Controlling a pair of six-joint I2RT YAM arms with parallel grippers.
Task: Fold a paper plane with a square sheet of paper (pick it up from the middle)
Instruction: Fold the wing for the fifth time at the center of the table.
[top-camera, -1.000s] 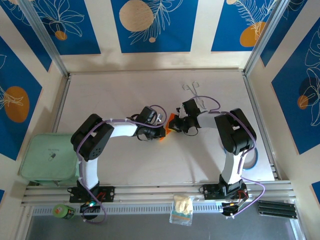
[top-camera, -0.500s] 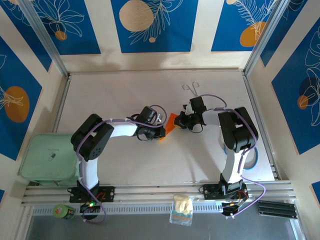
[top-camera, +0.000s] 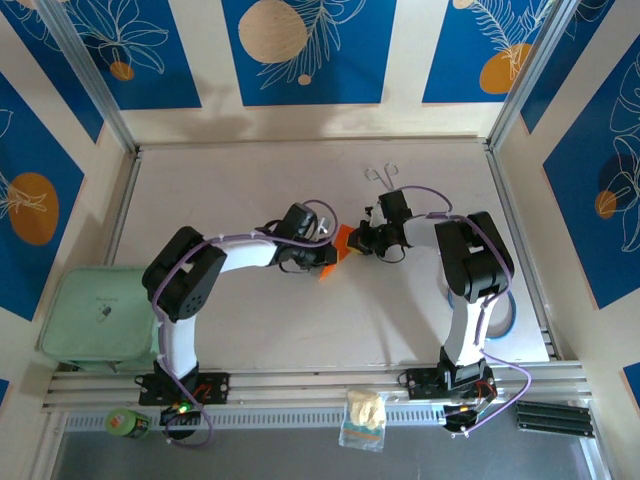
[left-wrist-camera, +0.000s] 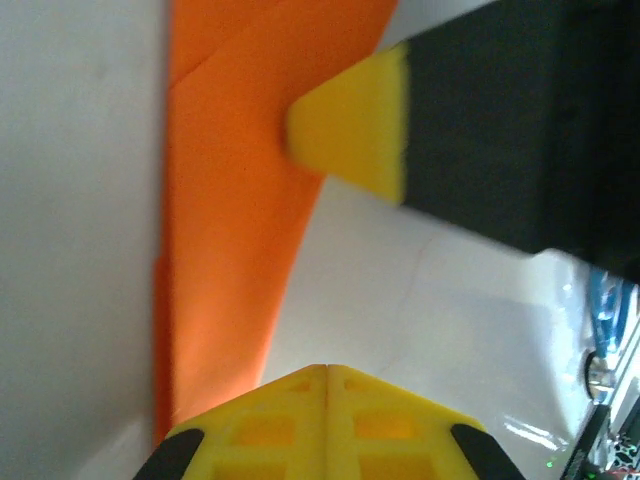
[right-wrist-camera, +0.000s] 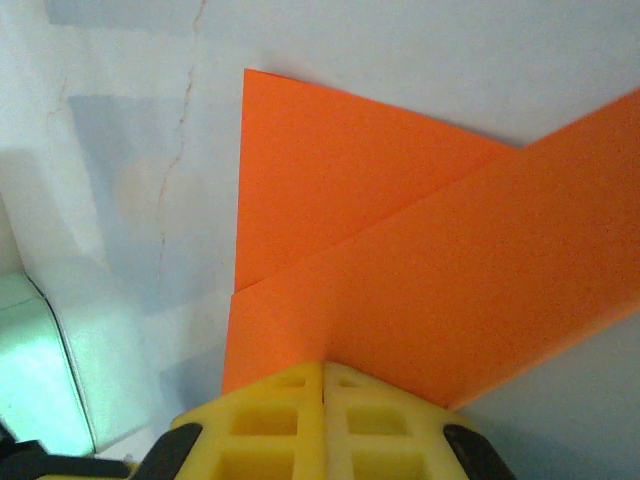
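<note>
The square sheet of paper is bright orange and lies folded at mid-table, with overlapping flaps and no dart shape. My right gripper is at its right edge, shut on the paper; in the right wrist view a flap comes straight out of the closed tips. My left gripper is at the paper's left side. Its jaws are shut with nothing visible between them, and the orange strip runs just beside them. The right gripper's yellow fingertip touches the strip's far end.
Metal tongs lie behind the right gripper. A pale green box sits at the left edge and a blue tape roll at the right. A plastic bag and a small can rest on the front rail.
The right gripper has moved back and to the right with the paper's edge. The left gripper has shifted slightly right and back toward the paper.
</note>
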